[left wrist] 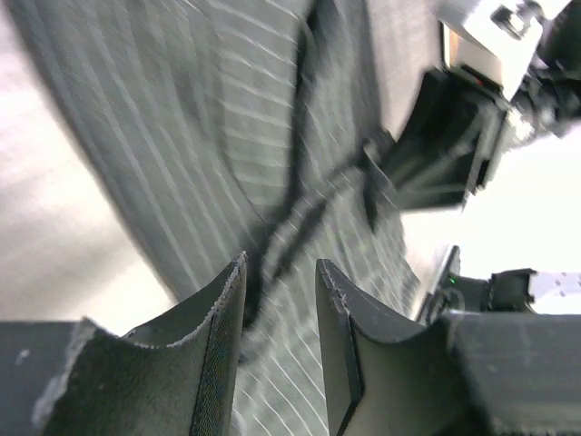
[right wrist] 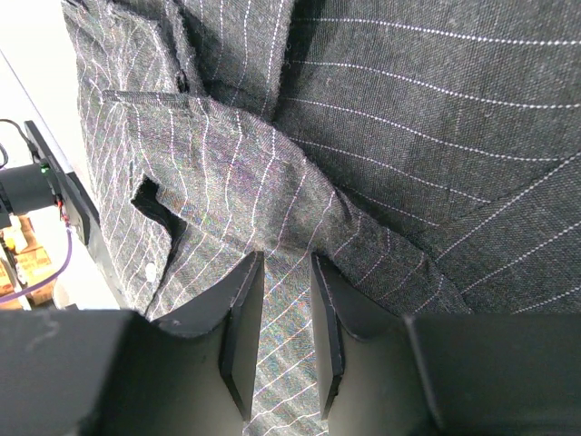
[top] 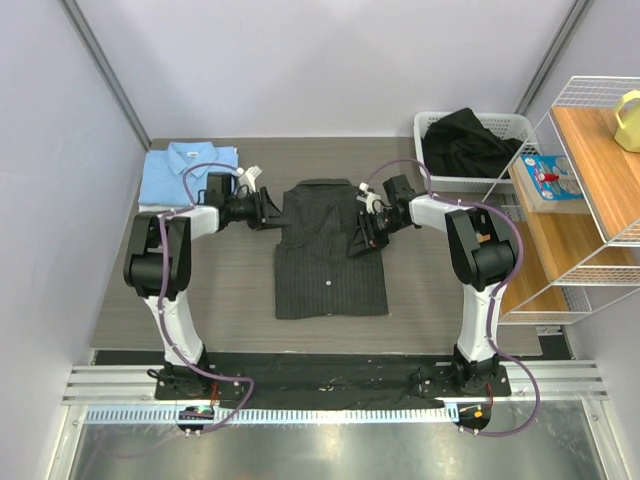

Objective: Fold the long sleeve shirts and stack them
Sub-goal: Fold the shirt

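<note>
The charcoal pinstriped long sleeve shirt (top: 330, 265) lies folded flat in the middle of the table, collar to the back. A light blue long sleeve shirt (top: 185, 172) lies folded at the back left corner. My left gripper (top: 272, 210) is at the dark shirt's left shoulder edge, and pinstriped cloth (left wrist: 227, 109) shows beyond the empty gap between its jaws (left wrist: 281, 272). At the right shoulder edge my right gripper (top: 362, 232) has a ridge of the same cloth (right wrist: 408, 109) running in between its jaws (right wrist: 287, 263). The left wrist view is blurred.
A white basket (top: 500, 125) with a black garment (top: 465, 145) in it stands at the back right. A wire and wood shelf (top: 590, 150) with a yellow object (top: 628, 120) stands beside the table's right edge. Grey walls close in the back and sides.
</note>
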Action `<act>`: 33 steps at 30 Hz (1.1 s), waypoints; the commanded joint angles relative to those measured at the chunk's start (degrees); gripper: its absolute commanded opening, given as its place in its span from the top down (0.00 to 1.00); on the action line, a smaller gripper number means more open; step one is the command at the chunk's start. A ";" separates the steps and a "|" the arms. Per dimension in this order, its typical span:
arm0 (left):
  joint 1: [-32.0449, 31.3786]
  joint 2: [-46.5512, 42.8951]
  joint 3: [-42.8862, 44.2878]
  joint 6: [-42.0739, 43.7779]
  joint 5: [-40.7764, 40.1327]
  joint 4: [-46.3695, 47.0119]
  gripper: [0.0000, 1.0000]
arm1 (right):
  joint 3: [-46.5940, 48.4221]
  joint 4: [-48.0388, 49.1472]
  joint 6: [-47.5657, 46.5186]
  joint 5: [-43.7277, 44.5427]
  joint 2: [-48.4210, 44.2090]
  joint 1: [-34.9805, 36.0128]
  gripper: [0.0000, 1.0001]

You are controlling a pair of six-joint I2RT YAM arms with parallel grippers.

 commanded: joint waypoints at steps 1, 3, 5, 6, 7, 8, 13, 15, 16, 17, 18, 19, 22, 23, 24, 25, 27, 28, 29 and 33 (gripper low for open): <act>-1.10 -11.18 -7.29 -0.33 3.60 0.38 0.62 | 1.50 -0.12 -0.61 0.61 -1.90 -0.23 0.67; -2.32 -13.58 -10.66 -1.37 3.26 0.03 0.62 | 1.41 -0.03 -0.61 1.13 -2.07 -0.14 0.67; -3.99 -14.81 -14.18 -2.00 2.73 0.03 0.60 | 1.41 -0.03 -1.48 2.18 -1.55 -0.23 0.67; -4.52 -14.64 -14.88 -2.08 2.47 0.03 0.59 | 1.50 -0.21 -1.75 2.36 -0.68 -0.14 0.67; -5.31 -14.38 -15.24 -2.17 1.77 0.03 0.59 | 1.76 -0.12 -1.84 2.37 -0.23 -0.14 0.67; -5.49 -13.42 -15.50 -2.26 1.32 0.03 0.59 | 1.85 -0.29 -1.75 2.37 0.12 -0.14 0.67; -5.49 -8.41 -11.74 -1.47 -0.44 -1.37 0.59 | 2.11 -0.56 -2.36 2.80 1.44 -0.14 0.67; -5.49 -4.98 -8.22 -0.95 -0.61 -2.78 0.59 | 2.11 -0.91 -2.80 2.98 1.79 -0.23 0.67; -5.32 -3.93 -7.43 -0.68 -0.87 -3.05 0.59 | 2.11 -1.00 -3.07 3.15 2.14 -0.14 0.67; -5.14 -3.05 -6.81 -0.50 -1.92 -3.05 0.59 | 2.03 -1.09 -3.16 3.33 2.14 -0.14 0.67; -4.45 -1.47 -5.50 -0.33 -2.54 -3.05 0.59 | 2.02 -1.26 -3.24 3.68 2.32 -0.14 0.67; -4.00 -0.68 -4.96 -0.50 -2.98 -2.87 0.59 | 2.02 -1.35 -3.33 4.03 2.49 -0.14 0.67; -1.72 0.30 -4.78 -2.43 -0.71 0.45 0.59 | 2.55 -2.40 -4.64 4.21 2.15 -0.14 0.67; -1.28 -0.48 -5.57 -4.44 0.69 4.82 0.59 | 2.99 -2.75 -4.56 3.78 1.10 -0.14 0.67; -0.93 -2.32 -6.88 -4.81 3.49 5.99 0.59 | 3.17 -2.76 -4.04 2.90 0.22 -0.14 0.67; -0.84 -3.73 -7.33 -4.64 4.65 6.35 0.58 | 3.25 -2.67 -2.38 1.15 -0.66 -0.05 0.67; -1.10 -6.10 -8.12 -4.55 7.63 6.53 0.57 | 3.17 -1.62 0.00 -0.79 -3.91 0.04 0.66; -1.27 -8.73 -8.99 -4.63 8.69 6.53 0.56 | 3.08 -0.22 1.49 -1.41 -5.05 0.30 0.66; -1.71 -9.88 -9.44 -4.72 9.22 6.44 0.56 | 2.47 0.75 4.46 -2.81 -6.02 0.91 0.65; -7.23 -14.64 -12.42 -6.82 8.71 6.70 0.55 | 0.36 7.16 12.21 -3.96 -9.62 3.98 0.63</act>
